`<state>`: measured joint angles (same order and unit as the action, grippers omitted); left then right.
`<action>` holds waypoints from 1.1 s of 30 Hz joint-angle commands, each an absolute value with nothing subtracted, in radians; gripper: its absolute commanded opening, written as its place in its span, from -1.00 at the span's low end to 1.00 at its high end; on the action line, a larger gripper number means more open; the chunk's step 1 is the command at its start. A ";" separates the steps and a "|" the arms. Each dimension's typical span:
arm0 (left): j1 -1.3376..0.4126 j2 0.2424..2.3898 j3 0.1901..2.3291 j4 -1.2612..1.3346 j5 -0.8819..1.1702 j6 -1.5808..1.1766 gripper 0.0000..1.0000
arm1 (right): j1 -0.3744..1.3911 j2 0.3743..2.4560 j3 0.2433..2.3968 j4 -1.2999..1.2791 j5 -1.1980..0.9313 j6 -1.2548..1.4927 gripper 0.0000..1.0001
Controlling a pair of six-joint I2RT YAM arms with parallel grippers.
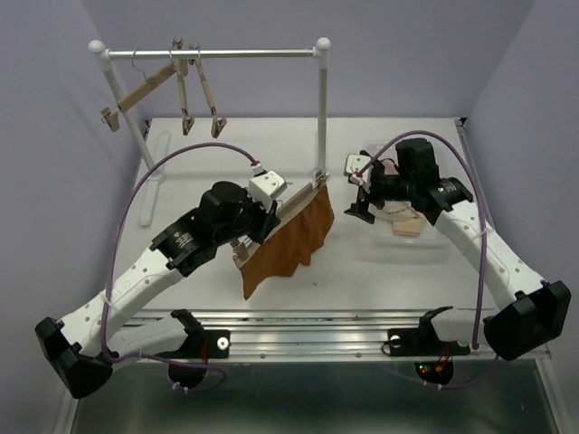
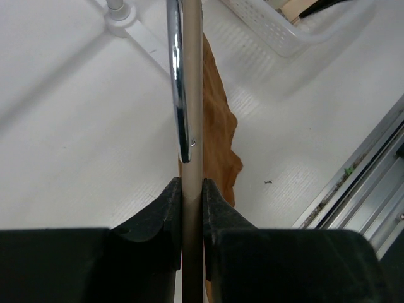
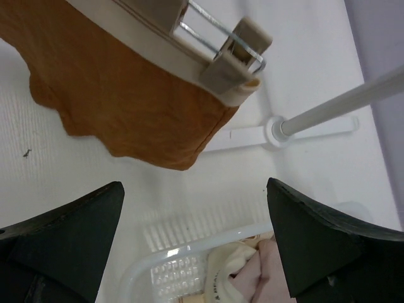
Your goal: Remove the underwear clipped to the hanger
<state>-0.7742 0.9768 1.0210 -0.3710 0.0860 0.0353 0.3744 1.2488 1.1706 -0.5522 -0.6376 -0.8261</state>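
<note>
My left gripper point(image 1: 261, 224) is shut on the bar of a wooden hanger point(image 2: 191, 126), holding it high over the table. The rust brown underwear point(image 1: 288, 242) hangs from that hanger and is still held by a clip point(image 3: 235, 52) at its end. In the left wrist view both fingers press the bar point(image 2: 191, 208), with the brown fabric point(image 2: 218, 120) behind it. My right gripper point(image 1: 360, 206) stands wide open to the right of the clip, with nothing between its fingers point(image 3: 196, 189). Cream underwear point(image 3: 232, 270) and pink underwear point(image 3: 268, 273) lie in the basket below it.
A white plastic basket point(image 1: 425, 242) sits on the table at the right. The white rack point(image 1: 217, 52) at the back carries three empty wooden hangers point(image 1: 185, 90). One rack post point(image 1: 322, 117) and its foot point(image 3: 278, 129) stand close behind the clipped end.
</note>
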 commanded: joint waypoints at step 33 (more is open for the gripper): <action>-0.819 0.986 1.049 -0.402 0.181 0.152 -1.00 | 0.500 1.690 1.850 -1.319 -0.755 -1.350 0.38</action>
<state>-0.8120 1.0008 1.0210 -0.4397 0.1799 0.1379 0.4797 1.6882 1.8034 -1.3025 -0.7601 -1.3689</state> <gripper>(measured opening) 0.223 0.774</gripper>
